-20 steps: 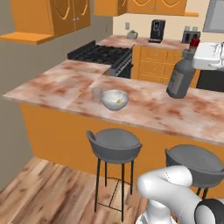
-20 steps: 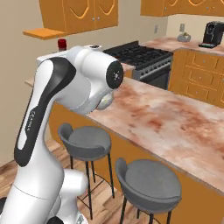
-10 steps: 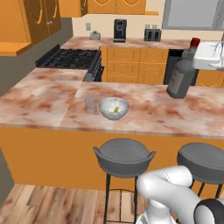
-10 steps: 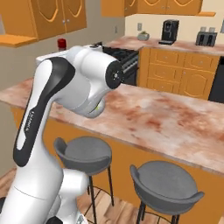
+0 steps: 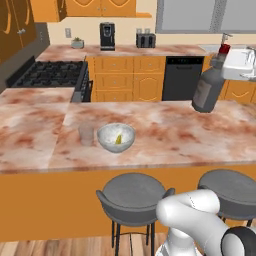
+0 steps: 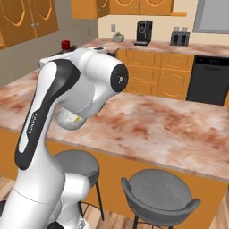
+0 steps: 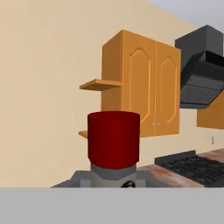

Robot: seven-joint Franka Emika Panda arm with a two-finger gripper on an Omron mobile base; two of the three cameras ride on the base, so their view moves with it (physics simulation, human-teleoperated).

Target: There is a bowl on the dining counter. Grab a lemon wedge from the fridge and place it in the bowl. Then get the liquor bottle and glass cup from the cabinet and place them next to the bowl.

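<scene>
tabletop (image 5: 165, 135): big marbled dining slab with two stools tucked under its near edge; everything for the task ends up here.

liquor bottle (image 5: 206, 86): dark body, red cap, hanging in the air above the tabletop's far right side, well apart from the bowl. Long axis near upright, cap end up and leaning a bit right. My guess is it's carried high so it clears the surface on the way over.

bowl (image 5: 116, 137): white, sits left of centre, open side up.

glass cup (image 5: 86, 134): upright, just beside the bowl's left side, so that bit looks done.

lemon wedge (image 5: 119, 139): small yellow piece inside the bowl.

claw (image 7: 114, 186): pinching the liquor bottle around its neck, red cap poking up right in front of the hand camera.
</scene>
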